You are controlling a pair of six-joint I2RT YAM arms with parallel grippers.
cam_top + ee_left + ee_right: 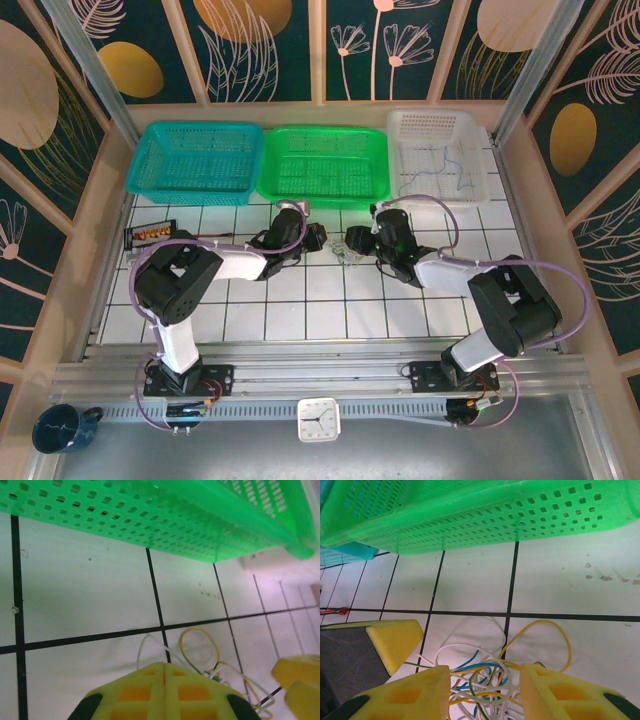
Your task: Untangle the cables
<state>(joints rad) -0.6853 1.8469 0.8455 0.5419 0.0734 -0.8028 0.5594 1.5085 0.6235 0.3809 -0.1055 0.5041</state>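
The cables (345, 254) are a small clump of thin white, yellow, blue and green wires (490, 677) lying on the white tiled table just in front of the green basket. My right gripper (485, 690) is open, with one finger on each side of the clump. My left gripper (165, 666) is shut at the clump's left edge, its fingertips pressed together. A white loop (150, 639) and a yellow loop (200, 632) lie just beyond its tip. I cannot tell whether a strand is pinched. In the top view the two grippers (312, 238) (360, 240) face each other across the clump.
Three baskets line the back: teal (195, 160), green (322, 165) and white (440, 150), the white one holding a few thin wires. A small dark holder (148, 233) sits at the table's left. The green basket's wall (485, 517) rises close behind the clump.
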